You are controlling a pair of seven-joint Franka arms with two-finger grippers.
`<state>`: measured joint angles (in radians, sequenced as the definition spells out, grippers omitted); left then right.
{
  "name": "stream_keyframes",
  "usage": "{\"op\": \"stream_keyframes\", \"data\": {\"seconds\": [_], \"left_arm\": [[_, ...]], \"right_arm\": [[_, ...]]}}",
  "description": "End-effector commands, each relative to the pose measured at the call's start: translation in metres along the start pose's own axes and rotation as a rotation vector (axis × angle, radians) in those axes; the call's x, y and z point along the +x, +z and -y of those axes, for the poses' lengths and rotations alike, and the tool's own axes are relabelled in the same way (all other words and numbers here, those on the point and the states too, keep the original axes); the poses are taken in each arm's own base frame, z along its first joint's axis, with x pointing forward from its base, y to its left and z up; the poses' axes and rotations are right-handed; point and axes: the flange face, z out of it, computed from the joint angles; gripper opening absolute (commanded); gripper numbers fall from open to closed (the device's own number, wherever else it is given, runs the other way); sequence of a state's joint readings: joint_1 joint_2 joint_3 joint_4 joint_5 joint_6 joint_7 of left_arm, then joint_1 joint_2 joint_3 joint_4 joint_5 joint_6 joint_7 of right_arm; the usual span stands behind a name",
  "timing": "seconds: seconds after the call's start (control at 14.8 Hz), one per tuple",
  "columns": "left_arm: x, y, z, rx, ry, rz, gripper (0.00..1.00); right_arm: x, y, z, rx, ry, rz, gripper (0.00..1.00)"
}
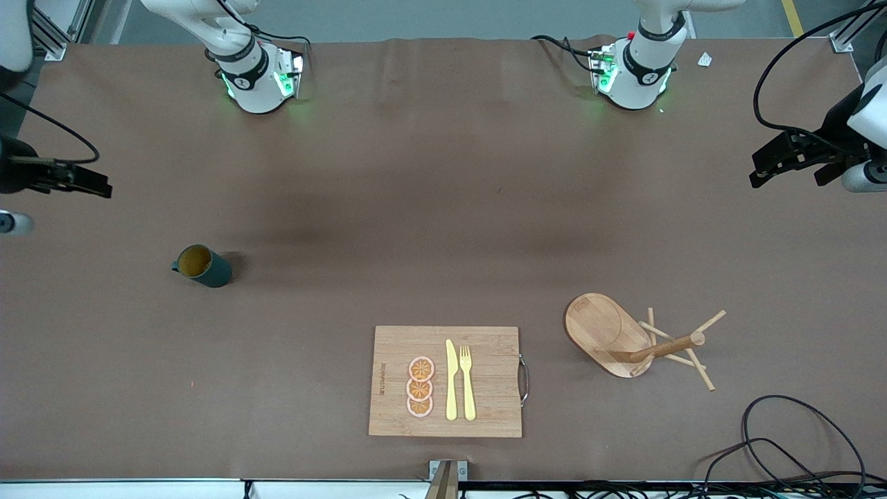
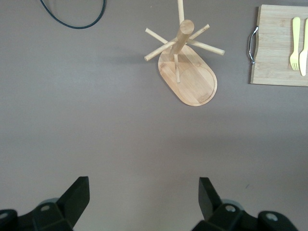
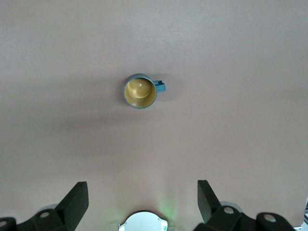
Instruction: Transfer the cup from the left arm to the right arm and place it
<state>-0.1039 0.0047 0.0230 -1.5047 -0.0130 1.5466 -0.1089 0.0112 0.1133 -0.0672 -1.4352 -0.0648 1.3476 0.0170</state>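
Note:
The cup (image 1: 202,266), a small dark teal mug with a tan-yellow inside and a side handle, stands upright on the brown table toward the right arm's end. In the right wrist view the cup (image 3: 140,91) shows from above, well clear of the fingers. My right gripper (image 1: 97,186) hangs open and empty high over that end of the table, its fingers (image 3: 77,202) spread wide. Over the left arm's end, my left gripper (image 1: 762,170) is also open and empty, with bare table between its fingers (image 2: 79,197).
A wooden cutting board (image 1: 485,409) with a yellow knife, a fork and orange slices lies near the front camera. A wooden mug tree (image 1: 624,339) stands beside it toward the left arm's end, also in the left wrist view (image 2: 187,72). Black cables (image 1: 783,443) lie at the near corner.

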Motion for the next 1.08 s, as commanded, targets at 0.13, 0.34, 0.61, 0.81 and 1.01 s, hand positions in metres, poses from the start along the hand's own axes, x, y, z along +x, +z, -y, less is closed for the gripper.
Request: {"op": "stream_keyframes", "data": {"seconds": [0.13, 0.34, 0.61, 0.81, 1.01], "left_arm": [[0.002, -0.004, 0.001, -0.012, 0.004, 0.003, 1.0], [0.001, -0.004, 0.001, -0.012, 0.006, 0.003, 1.0], [0.002, -0.004, 0.002, -0.011, 0.004, 0.003, 1.0], [0.002, -0.004, 0.002, -0.011, 0.009, 0.004, 1.0], [0.002, -0.004, 0.002, -0.011, 0.006, 0.004, 1.0]], "right_arm": [[-0.002, -0.022, -0.002, 0.013, 0.027, -0.024, 1.0], [-0.008, -0.017, -0.001, 0.103, 0.023, 0.023, 1.0], [-0.019, -0.029, -0.008, 0.118, 0.021, -0.018, 1.0], [-0.035, -0.042, -0.002, 0.064, 0.011, -0.044, 1.0], [-0.065, -0.047, -0.002, 0.07, 0.003, -0.088, 1.0]]}}
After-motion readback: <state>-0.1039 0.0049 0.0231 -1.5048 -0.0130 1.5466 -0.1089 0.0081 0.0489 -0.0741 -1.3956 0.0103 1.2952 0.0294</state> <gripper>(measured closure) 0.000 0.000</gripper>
